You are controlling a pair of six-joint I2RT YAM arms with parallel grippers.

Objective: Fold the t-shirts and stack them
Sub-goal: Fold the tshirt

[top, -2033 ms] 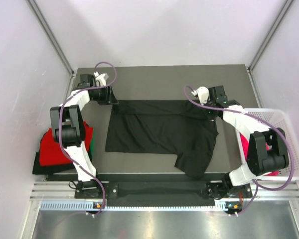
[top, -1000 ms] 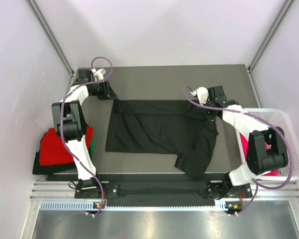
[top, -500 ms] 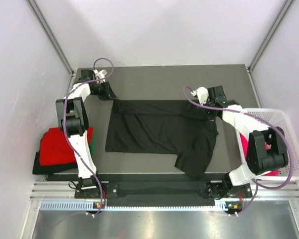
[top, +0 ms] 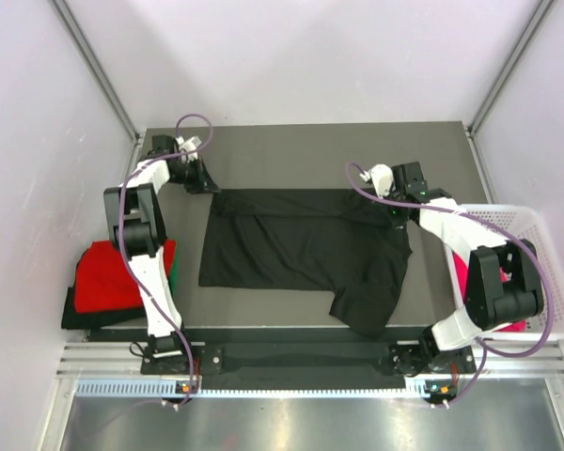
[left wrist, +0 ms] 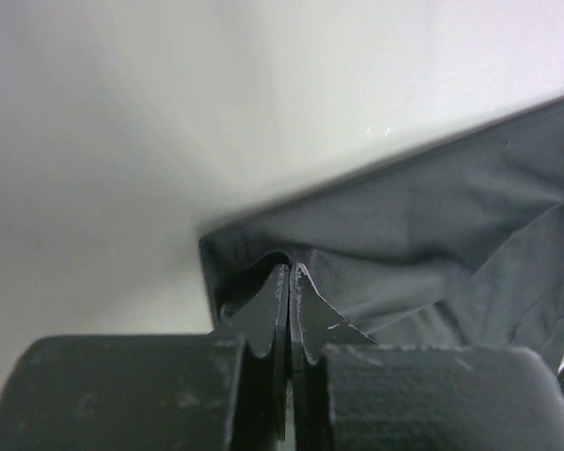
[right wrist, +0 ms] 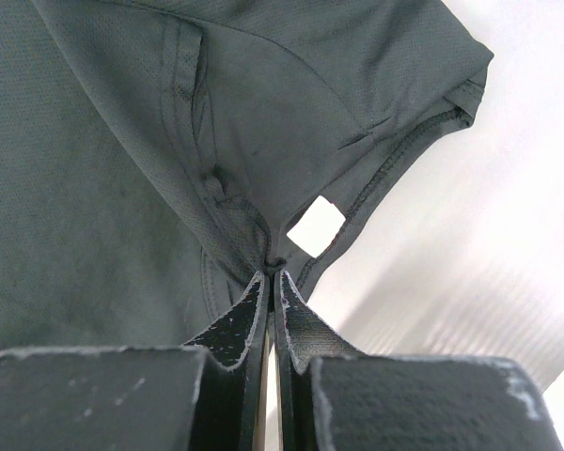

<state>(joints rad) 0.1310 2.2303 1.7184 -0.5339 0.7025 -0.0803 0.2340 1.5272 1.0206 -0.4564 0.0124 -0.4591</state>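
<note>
Centrally, t-shirt (top: 301,246); grey table (top: 310,152), pale walls (top: 291,56)

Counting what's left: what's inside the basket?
One pink shirt shows in the basket. The right arm covers much of the inside, so more shirts there can't be ruled out.

We get the top view from above and behind the arm bases, facing down, far enough back to hold the whole table (top: 301,150). Wrist views sit very close, each looking along its own fingers: left end effector (left wrist: 289,282), right end effector (right wrist: 270,282). All three share the black t-shirt (top: 301,244).
</note>
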